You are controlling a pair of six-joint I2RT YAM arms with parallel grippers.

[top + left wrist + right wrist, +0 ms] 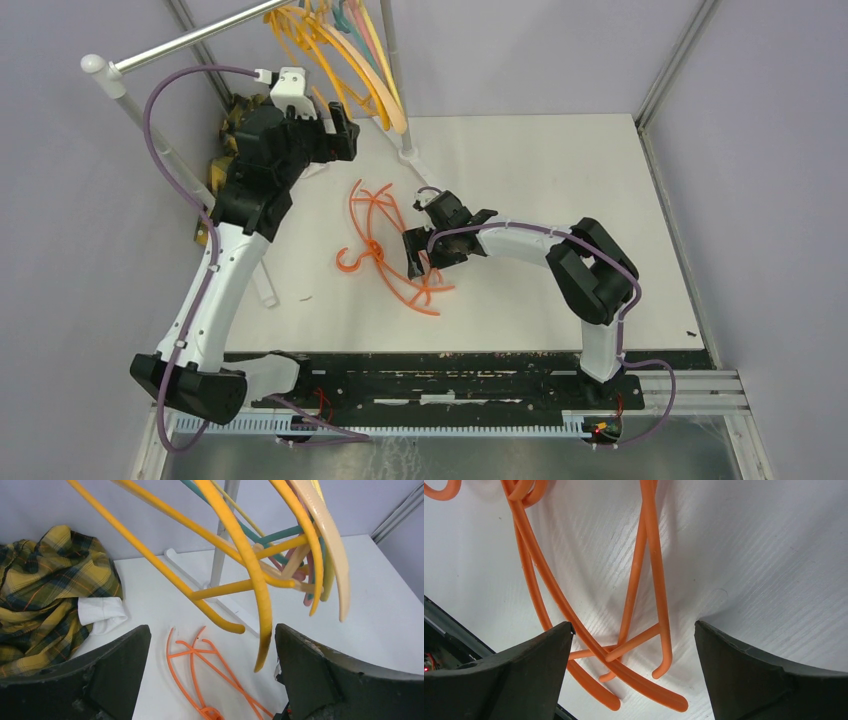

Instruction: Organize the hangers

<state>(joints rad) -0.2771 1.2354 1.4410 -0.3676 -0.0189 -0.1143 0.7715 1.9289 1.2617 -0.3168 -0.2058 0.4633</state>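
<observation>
Several hangers point(345, 55) in yellow, teal, pink and peach hang from the rack rail at the back left. My left gripper point(338, 130) is raised just in front of them. Its fingers stand wide open in the left wrist view, left gripper point(211, 630), and one yellow hanger point(240, 555) dangles free with its arm tip between the jaws. Orange hangers point(382, 238) lie tangled on the white table. My right gripper point(420, 250) hovers low over their near end. In the right wrist view the right gripper point(633, 625) is open, with the orange hangers' point(644, 570) arm ends between its fingers, ungripped.
A yellow-black plaid cloth point(45, 590) with a white piece point(102, 614) is heaped at the back left by the wall. The rack's upright pole point(222, 540) and white foot point(192, 572) stand behind the hanging hangers. Its rail point(190, 42) runs out to the left. Grey walls close in the table.
</observation>
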